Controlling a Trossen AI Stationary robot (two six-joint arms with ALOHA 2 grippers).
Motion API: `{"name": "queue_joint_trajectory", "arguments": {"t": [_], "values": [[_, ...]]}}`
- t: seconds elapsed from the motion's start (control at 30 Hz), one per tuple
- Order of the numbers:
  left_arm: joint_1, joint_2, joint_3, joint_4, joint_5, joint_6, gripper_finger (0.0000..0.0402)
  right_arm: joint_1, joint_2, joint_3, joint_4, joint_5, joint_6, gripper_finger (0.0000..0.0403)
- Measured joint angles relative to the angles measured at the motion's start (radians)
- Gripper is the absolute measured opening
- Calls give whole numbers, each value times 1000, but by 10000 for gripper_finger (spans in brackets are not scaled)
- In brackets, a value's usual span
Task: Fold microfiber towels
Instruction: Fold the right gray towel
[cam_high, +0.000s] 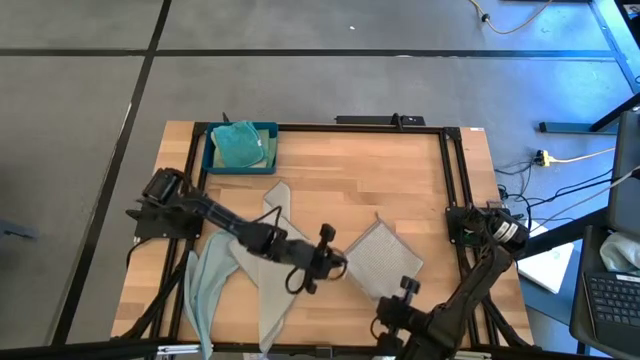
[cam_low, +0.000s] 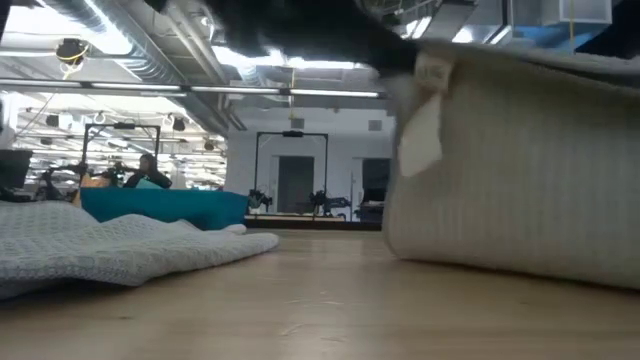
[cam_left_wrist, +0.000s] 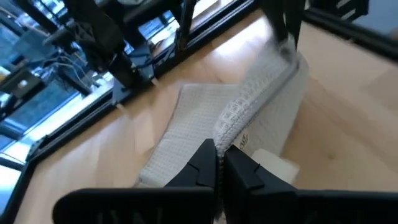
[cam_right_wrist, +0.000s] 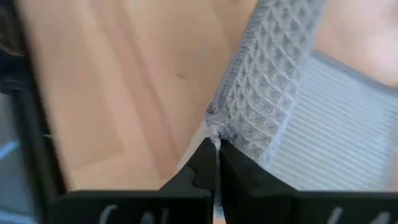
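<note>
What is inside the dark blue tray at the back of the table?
The dark blue tray holds a teal towel, bunched up, with a pale green towel at its edge. Anything under them, including the tray floor, is covered.

The right end effector (cam_right_wrist: 217, 151) has its two dark fingers (cam_right_wrist: 193, 169) pressed together on the edge of a light grey towel (cam_right_wrist: 273, 93). The towel has a bumpy waffle side and a side with fine stripes. Under it is the pale wooden worktop (cam_right_wrist: 118, 87).
</note>
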Motion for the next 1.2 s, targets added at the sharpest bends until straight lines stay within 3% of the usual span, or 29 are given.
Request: {"name": "queue_joint_trajectory", "arguments": {"t": [0.2, 0.4, 0.7, 0.87, 1.2], "values": [[96, 86, 0, 144, 158, 31, 0, 31, 0, 17, -158, -7, 130, 11], [154, 215, 48, 290, 208, 63, 0, 36, 0, -33, -173, -57, 159, 11], [186, 342, 248, 181, 133, 162, 0, 41, 0, -133, -285, -126, 302, 11], [221, 342, 254, 157, 137, 156, 0, 53, 0, -158, -347, -115, 340, 11], [247, 343, 254, 117, 149, 130, 0, 50, 0, -254, -308, -109, 341, 12]]}}
